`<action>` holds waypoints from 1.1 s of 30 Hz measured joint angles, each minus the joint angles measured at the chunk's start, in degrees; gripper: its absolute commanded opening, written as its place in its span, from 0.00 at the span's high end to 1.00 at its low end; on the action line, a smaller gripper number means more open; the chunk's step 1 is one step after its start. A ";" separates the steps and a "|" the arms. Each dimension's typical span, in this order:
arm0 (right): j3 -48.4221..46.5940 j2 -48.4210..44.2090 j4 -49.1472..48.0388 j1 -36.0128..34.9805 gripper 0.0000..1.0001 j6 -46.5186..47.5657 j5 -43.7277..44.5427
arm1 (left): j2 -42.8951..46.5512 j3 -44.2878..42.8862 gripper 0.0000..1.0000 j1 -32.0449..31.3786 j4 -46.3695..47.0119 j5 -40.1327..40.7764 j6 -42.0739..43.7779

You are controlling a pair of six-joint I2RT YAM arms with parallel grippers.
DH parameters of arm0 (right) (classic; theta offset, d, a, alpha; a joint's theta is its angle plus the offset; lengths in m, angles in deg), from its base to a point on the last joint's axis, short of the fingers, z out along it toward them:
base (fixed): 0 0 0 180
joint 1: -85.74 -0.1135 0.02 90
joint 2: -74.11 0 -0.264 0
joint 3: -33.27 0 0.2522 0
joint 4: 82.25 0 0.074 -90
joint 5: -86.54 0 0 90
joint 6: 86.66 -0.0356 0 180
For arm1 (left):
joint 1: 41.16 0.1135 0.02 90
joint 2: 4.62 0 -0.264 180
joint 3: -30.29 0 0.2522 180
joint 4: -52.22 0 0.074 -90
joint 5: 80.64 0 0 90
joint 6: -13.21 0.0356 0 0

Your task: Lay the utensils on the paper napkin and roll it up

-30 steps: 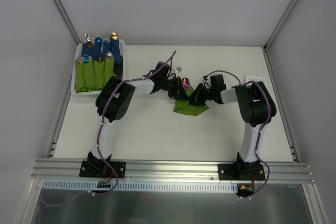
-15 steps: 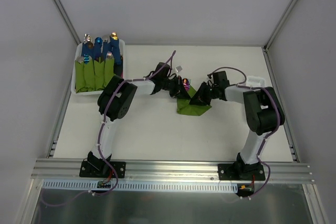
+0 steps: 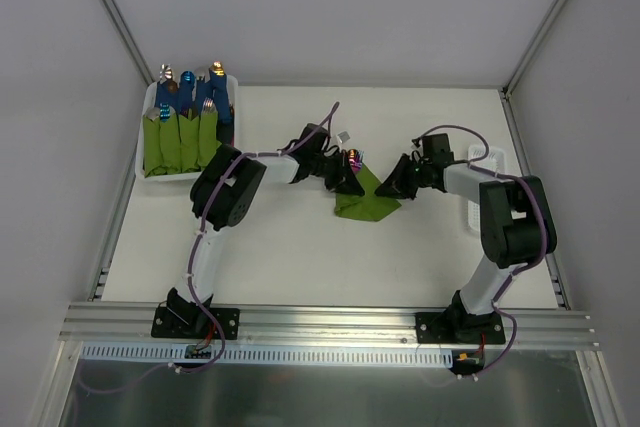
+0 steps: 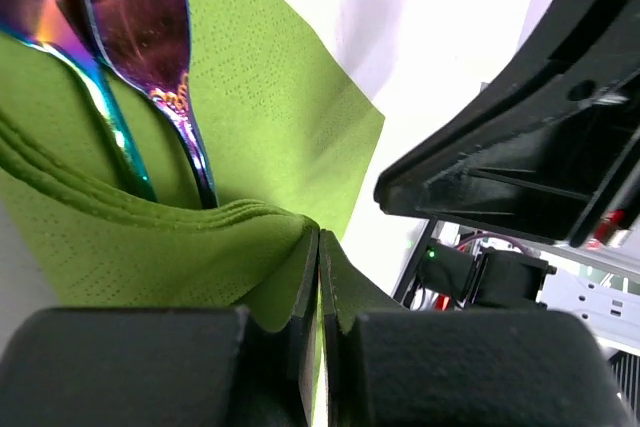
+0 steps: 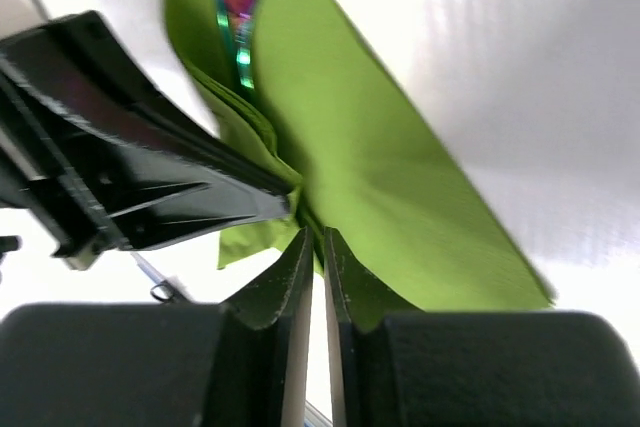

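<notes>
- My worry: the left gripper [image 4: 318,247] is clamped on a folded edge of the paper napkin [image 4: 270,117], so a tug could tear it or spill the utensils [image 4: 150,37].
- On the right gripper [image 5: 312,242], the jaws are nearly together at the napkin's edge; I cannot tell whether they pinch it.
- The napkin lies mid-frame in the top view, with the utensils poking out of its upper end.

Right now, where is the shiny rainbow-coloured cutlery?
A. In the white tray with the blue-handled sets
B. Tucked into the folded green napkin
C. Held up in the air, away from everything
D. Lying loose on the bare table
B: in the left wrist view the shiny cutlery lies against the green napkin, its handles disappearing under the folded layers.
</notes>
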 measured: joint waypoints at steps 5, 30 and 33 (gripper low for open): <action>0.52 0.00 2.75 0.04 0.89 2.21 1.90 | 0.00 -0.11 1.00 -0.48 -0.04 0.59 -0.02; 2.29 0.81 -0.44 -1.99 0.71 1.84 0.15 | -4.92 -5.03 1.00 -1.99 0.00 2.45 -1.81; 2.34 1.46 -1.49 -2.29 0.70 0.81 -0.37 | -5.40 -5.49 1.00 -1.97 0.02 2.29 -2.16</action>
